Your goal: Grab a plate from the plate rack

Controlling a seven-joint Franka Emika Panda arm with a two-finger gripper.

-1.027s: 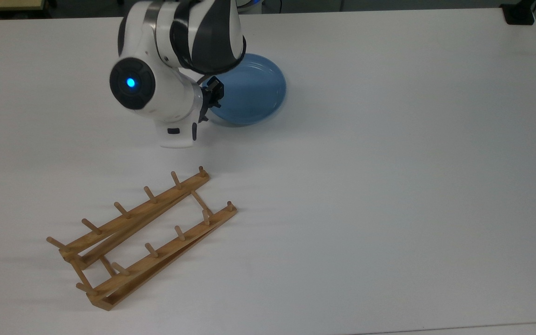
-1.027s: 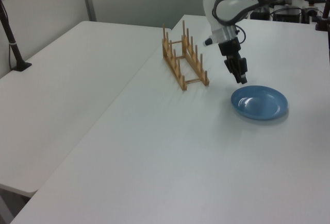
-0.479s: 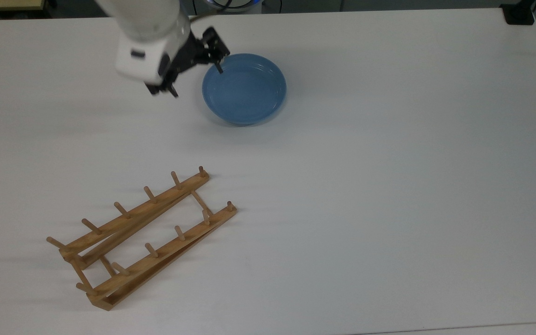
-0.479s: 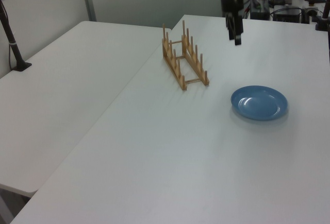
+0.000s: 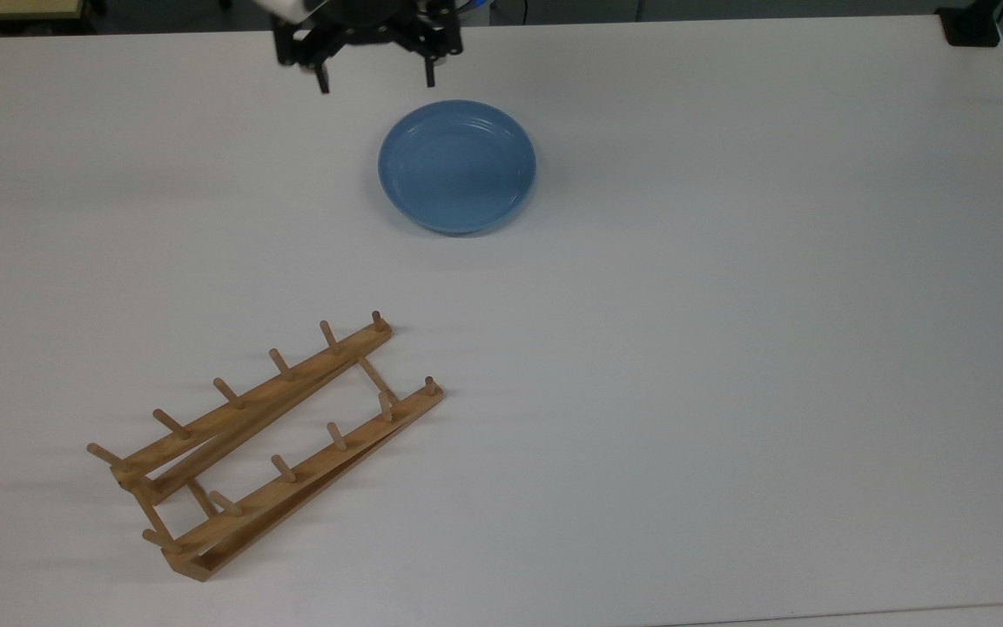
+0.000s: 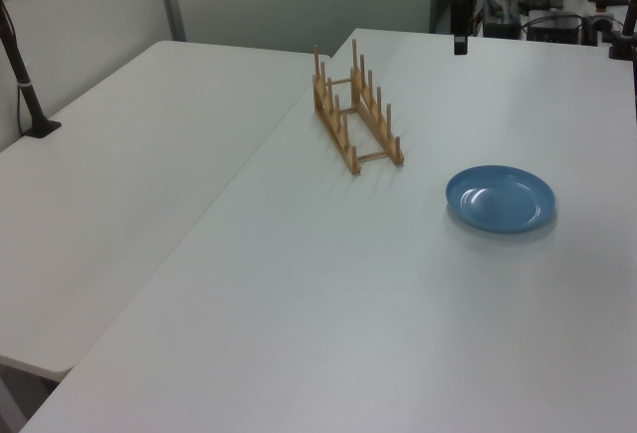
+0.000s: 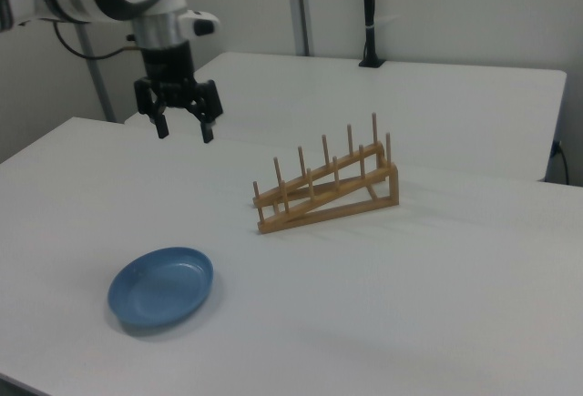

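Your gripper (image 7: 184,130) hangs high above the table (image 5: 728,348) with fingers spread wide, holding nothing. The plate (image 5: 457,165) lies flat on the table (well apart from the plate rack (image 5: 262,444), whose pegs stand bare).

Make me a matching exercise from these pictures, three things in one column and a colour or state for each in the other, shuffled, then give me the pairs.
Things:
1. plate
2. plate rack
3. gripper

States:
A. light-brown wood, standing with nothing between its pegs
B. open, holding nothing, raised above the table
C. light blue, lying flat on the table, apart from the rack

Pairs: 1-C, 2-A, 3-B
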